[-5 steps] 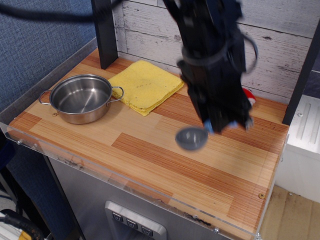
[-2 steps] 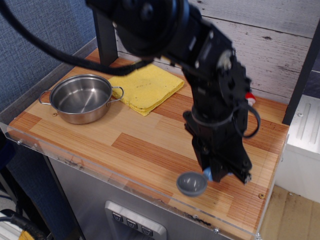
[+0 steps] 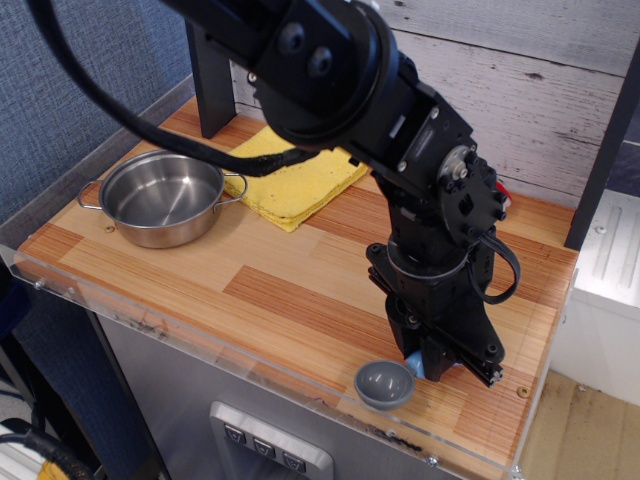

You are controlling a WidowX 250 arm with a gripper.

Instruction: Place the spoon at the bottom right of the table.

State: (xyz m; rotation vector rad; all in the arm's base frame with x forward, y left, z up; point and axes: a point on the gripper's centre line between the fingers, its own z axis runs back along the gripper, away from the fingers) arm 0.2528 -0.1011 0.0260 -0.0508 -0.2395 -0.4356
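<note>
The spoon shows its round grey bowl low at the front right of the wooden table, close to the clear edge rim. A bit of its light-blue handle shows at the gripper's tip. My black gripper points down over the handle and is shut on it. The spoon's bowl looks to be at or just above the tabletop; I cannot tell if it touches. The arm hides most of the handle.
A two-handled steel pot stands at the left. A folded yellow cloth lies at the back, partly behind the arm. A red-and-white object sits at the back right. A black post rises at the back left.
The gripper has carried the spoon from mid-table height down and toward the front right corner. The bowl now sits lower and nearer the front rim.
</note>
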